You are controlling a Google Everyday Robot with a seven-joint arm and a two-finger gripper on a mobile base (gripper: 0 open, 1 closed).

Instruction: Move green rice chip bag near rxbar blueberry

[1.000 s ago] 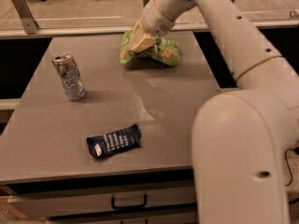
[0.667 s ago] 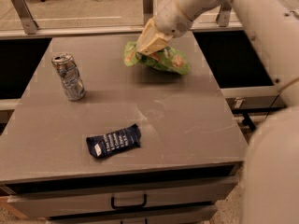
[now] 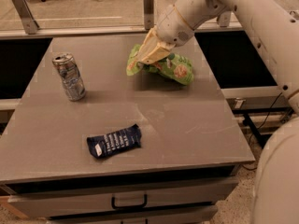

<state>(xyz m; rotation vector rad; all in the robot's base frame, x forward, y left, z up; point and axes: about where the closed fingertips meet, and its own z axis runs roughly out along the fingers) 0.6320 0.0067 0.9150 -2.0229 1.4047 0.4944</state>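
Observation:
The green rice chip bag (image 3: pixel 175 68) is bright green and crumpled, and hangs just above the grey table (image 3: pixel 196 125) toward its far right part. My gripper (image 3: pixel 150 51) comes in from the upper right and is shut on the bag's upper left part, lifting it so a shadow lies beneath. The rxbar blueberry (image 3: pixel 114 141) is a flat navy wrapper with white text lying near the table's front, left of centre, well apart from the bag.
A silver drink can (image 3: pixel 69 76) stands upright at the table's left side. The table has drawers with a black handle (image 3: pixel 129 202) at the front. My white arm (image 3: pixel 261 27) spans the right side. Railing posts (image 3: pixel 148 6) stand behind the table.
My gripper has carried the bag toward the front and right, away from the table's far edge, and lifted it a little. The can and the bar have not moved.

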